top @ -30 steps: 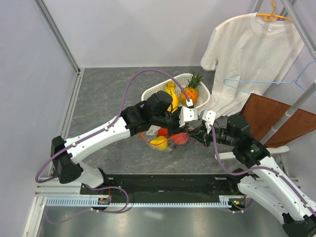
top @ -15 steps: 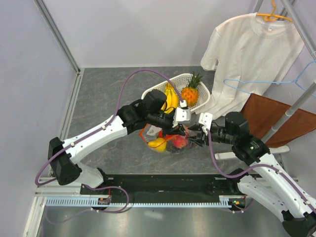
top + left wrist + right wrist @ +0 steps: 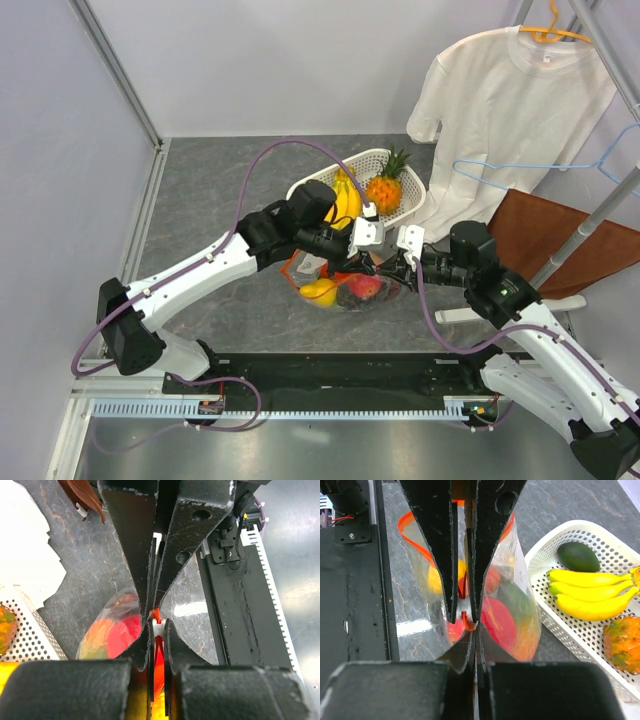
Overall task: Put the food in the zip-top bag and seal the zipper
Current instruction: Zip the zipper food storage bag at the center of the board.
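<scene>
1. Left wrist: left gripper (image 3: 157,630) fingers pressed together, clamped on small white piece on thin red-orange zipper strip (image 3: 156,665).
2. Right gripper (image 3: 152,606) tip to tip with it, fingers closed at the same strip; actual hold on it hard to make out.
3. Clear floppy plastic bag (image 3: 522,615) below both, on or just above grey stone-look table (image 3: 555,500): cannot tell which; red, orange and yellow food (image 3: 497,622) inside.
4. White perforated basket (image 3: 555,625) just beside bag, cut off at frame edge.
5. Top external: strip partly in view, fingertips meeting between both wrists.
</scene>
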### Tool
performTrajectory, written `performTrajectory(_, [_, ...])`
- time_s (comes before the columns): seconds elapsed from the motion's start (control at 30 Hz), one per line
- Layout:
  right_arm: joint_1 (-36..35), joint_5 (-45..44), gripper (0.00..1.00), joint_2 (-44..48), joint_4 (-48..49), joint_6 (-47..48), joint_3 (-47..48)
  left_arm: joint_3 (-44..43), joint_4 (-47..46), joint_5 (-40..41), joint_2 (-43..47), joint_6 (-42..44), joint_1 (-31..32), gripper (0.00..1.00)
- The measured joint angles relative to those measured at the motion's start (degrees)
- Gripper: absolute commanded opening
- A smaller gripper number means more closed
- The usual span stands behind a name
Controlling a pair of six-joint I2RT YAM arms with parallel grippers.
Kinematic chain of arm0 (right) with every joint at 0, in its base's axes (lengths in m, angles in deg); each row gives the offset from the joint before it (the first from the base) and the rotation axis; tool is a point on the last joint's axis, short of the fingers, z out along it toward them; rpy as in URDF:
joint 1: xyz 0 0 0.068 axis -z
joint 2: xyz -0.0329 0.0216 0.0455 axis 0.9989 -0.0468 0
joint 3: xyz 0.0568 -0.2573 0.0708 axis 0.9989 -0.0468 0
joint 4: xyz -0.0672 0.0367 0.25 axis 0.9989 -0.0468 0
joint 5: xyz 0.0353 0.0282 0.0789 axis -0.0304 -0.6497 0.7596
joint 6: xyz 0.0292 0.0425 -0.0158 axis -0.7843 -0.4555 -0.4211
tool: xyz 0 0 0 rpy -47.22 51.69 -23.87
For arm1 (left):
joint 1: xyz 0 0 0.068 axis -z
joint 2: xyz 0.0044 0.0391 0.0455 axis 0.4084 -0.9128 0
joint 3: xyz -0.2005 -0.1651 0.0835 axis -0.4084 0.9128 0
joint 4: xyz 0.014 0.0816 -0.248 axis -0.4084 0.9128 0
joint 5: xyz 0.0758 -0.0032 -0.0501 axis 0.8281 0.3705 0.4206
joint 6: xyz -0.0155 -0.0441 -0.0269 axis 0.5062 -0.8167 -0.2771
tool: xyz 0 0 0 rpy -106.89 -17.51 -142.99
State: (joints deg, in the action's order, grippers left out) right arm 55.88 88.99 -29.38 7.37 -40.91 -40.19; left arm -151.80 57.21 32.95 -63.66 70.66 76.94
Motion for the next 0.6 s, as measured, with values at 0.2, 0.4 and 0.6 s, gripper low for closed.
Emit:
performTrajectory(0.2, [0.0,-1.1,0.0,1.5,-0.2,0.4,0.0,0.0,0.2,-1.6,0.0,0.3,-2.3,0.02])
performTrajectory(0.4, [0.0,-2.2,0.0,3.3,0.0,0.4,0.0,1.8,3.5,-1.4,0.6,2.1,-7.6,0.03])
performTrajectory(0.6, [-0.1,-2.5,0.39,3.4,-0.5,0.3,0.0,3.0,6.0,-1.5,2.3,4.3,-9.7,0.02])
